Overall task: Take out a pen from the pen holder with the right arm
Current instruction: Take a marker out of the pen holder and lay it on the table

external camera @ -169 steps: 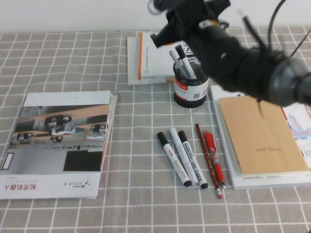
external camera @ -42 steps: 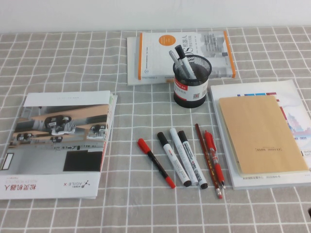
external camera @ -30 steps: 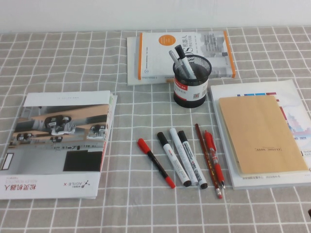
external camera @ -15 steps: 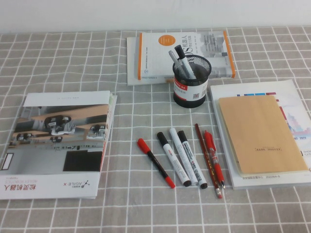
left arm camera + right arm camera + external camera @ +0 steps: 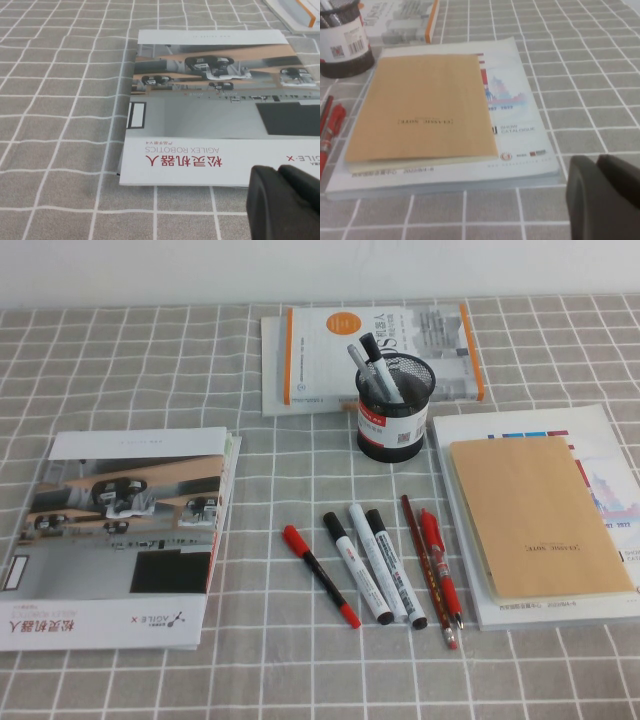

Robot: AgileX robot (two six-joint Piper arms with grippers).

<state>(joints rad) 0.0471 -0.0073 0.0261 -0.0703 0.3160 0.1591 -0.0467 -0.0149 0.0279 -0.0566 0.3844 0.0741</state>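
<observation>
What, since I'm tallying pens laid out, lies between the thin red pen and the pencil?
Three markers lie there side by side, in the high view. The left gripper hangs near the brochure's edge, the right gripper beside the catalogue's corner.

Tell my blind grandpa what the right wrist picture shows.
A tan notebook lies on a catalogue; the shut right gripper is near the catalogue's corner. The pen holder stands beyond. The left gripper is elsewhere, by a brochure.

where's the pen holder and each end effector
pen holder (image 5: 395, 425), high view, in front of the back book
left end effector (image 5: 278, 172), left wrist view, between fingertips, near brochure (image 5: 200, 115)
right end effector (image 5: 596, 162), right wrist view, between fingertips, near catalogue (image 5: 512, 120)
</observation>
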